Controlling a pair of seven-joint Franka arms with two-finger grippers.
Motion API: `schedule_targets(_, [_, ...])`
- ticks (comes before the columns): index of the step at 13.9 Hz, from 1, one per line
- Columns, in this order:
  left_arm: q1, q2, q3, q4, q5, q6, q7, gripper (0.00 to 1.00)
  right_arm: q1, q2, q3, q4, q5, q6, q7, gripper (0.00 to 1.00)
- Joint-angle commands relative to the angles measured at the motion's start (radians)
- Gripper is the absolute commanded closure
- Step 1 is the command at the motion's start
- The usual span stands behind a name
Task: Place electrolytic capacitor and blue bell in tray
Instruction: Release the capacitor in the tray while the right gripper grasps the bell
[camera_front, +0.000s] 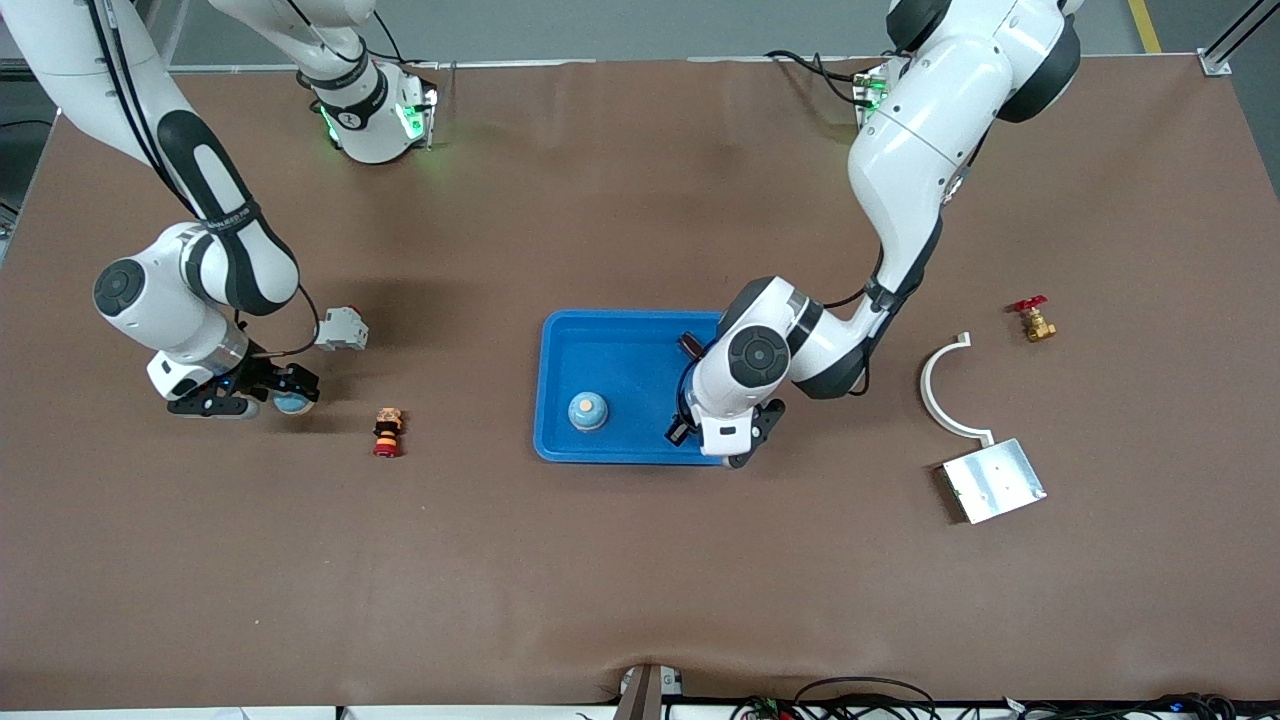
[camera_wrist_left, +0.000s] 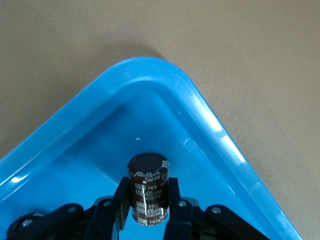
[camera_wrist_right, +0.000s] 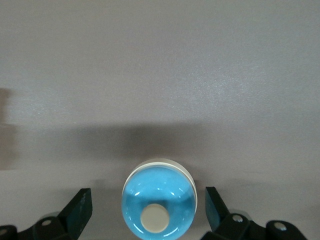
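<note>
**Capacitor over the tray, bell between open fingers**

Front view. Your left gripper (camera_front: 722, 445) hangs over the tray (camera_front: 560, 335), at the end toward the left arm, wrist bent steeply down from an elbow folded above the tray's rim. Inside the tray a blue dome-shaped object (camera_front: 588, 410) already sits. Your right gripper (camera_front: 262, 393) is down at the table toward the right arm's end, forearm dropping almost vertically, with a blue bell (camera_front: 293, 402) at its fingertips. A red-and-yellow button part (camera_front: 387, 431) lies near it.

Left wrist view. The fingers (camera_wrist_left: 121, 205) are clamped on the electrolytic capacitor (camera_wrist_left: 148, 189), which lies on its side inside a rounded corner of the tray. Whether it touches the floor cannot be told. Lower it until it rests before you release, and keep it level so it does not roll toward the rim.

Right wrist view. The fingers (camera_wrist_right: 79, 210) stand wide, one on each side of the bell, not touching it. Centre the dome between them and close low on its body, below the curved top, so the pads do not slip upward.
</note>
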Motion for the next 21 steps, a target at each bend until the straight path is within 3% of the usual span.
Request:
schedule_targets(1, [-0.023,0.012,0.018,0.022,-0.003,0.006,0.0,0.97,0.001,0.021,0.001,0.016,-0.017,0.006,-0.004,0.0])
schedule_targets(3, [-0.025,0.011,0.025,0.022,-0.004,0.006,-0.002,0.91,-0.001,0.032,0.001,0.022,-0.018,0.006,-0.004,0.0])
schedule_targets(6, [-0.024,0.007,0.025,0.022,-0.003,0.006,-0.003,0.62,-0.001,0.035,0.001,0.022,-0.018,0.014,-0.004,0.0])
schedule_targets(7, [-0.024,0.006,0.025,0.022,-0.003,0.006,-0.002,0.43,-0.001,0.035,0.001,0.022,-0.018,0.014,-0.004,0.0])
schedule_targets(8, [-0.024,0.003,0.025,0.022,-0.003,0.006,-0.003,0.39,-0.001,0.035,0.001,0.022,-0.018,0.014,-0.006,0.0])
schedule_targets(9, [-0.024,-0.002,0.025,0.022,-0.003,0.004,-0.003,0.3,-0.001,0.035,0.001,0.022,-0.018,0.014,-0.006,0.14])
schedule_targets(11, [-0.024,-0.022,0.025,0.022,-0.004,-0.005,-0.013,0.0,0.001,0.035,0.001,0.022,-0.018,0.012,-0.003,0.67])
schedule_targets(12, [-0.024,-0.031,0.025,0.022,-0.004,-0.008,-0.014,0.0,0.001,0.035,0.001,0.022,-0.018,0.01,0.002,0.93])
schedule_targets(13, [-0.024,-0.049,0.025,0.022,-0.004,-0.013,-0.016,0.0,0.001,0.035,0.001,0.022,-0.018,0.007,0.008,1.0])
schedule_targets(17, [-0.014,-0.137,0.02,0.022,-0.01,-0.144,-0.016,0.0,0.018,0.024,0.001,0.032,-0.018,-0.006,0.023,1.0])
schedule_targets(21, [0.004,-0.259,0.022,0.019,-0.013,-0.322,-0.002,0.0,0.056,-0.035,0.002,0.044,-0.018,-0.14,0.114,1.0])
